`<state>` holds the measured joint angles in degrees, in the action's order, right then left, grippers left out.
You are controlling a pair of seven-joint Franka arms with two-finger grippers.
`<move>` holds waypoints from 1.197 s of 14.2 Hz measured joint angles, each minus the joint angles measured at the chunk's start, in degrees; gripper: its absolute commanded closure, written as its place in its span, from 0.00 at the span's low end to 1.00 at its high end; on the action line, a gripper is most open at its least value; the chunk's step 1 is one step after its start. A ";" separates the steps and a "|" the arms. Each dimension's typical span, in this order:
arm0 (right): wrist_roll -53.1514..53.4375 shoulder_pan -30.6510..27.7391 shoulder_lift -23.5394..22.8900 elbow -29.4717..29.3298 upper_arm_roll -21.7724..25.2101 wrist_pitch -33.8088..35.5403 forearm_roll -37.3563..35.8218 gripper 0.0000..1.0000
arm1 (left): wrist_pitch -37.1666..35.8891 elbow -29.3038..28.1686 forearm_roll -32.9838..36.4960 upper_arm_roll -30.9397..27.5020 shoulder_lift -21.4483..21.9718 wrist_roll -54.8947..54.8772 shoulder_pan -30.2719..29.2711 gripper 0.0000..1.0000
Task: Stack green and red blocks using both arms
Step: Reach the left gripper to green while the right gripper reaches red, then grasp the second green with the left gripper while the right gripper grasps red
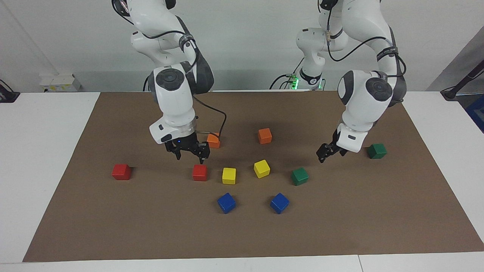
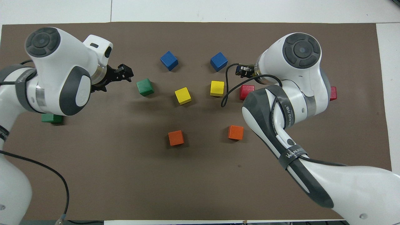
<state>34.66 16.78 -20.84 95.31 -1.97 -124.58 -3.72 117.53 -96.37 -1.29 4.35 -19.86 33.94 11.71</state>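
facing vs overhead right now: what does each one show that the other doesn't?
Facing only: the gap between each gripper and the mat, the right gripper up above the inner red block, and the outer red block whole.
Overhead only: the orange block whole, which the right gripper partly hides in the facing view.
Both: the left gripper near the inner green block; nothing stacked.

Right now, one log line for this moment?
right gripper: open, above central red block | left gripper: beside central green block | nothing held | stacks: none
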 measured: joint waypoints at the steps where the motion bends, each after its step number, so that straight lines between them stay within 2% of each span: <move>1: 0.64 0.30 -1.25 0.06 -0.02 -1.76 0.01 0.10 | 0.22 1.83 0.01 -0.01 -2.34 2.57 1.05 0.00; 5: 2.19 1.71 -5.16 0.98 -0.02 -6.61 0.01 0.10 | 3.82 4.42 0.05 -0.08 -7.95 7.79 3.69 0.00; 8: 2.02 1.58 -5.50 4.73 0.22 -10.99 -0.08 0.10 | 6.83 4.30 0.74 -0.23 -8.91 8.12 3.84 0.00; 14: 0.50 1.30 -4.55 6.81 0.50 -11.52 -0.08 0.07 | 11.15 1.10 3.86 -0.11 -10.20 8.11 4.60 0.00; 16: 0.50 1.32 -4.47 6.89 0.49 -11.51 -0.08 0.00 | 11.40 0.56 3.97 -0.05 -10.19 8.11 5.06 0.13; 17: 0.50 1.32 -4.44 6.92 0.49 -11.51 -0.08 0.00 | 11.41 0.37 4.05 -0.05 -10.19 8.05 5.22 0.23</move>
<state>35.17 18.09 -25.27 102.22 -1.48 -136.09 -3.80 128.94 -96.00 2.76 4.30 -30.05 41.99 16.93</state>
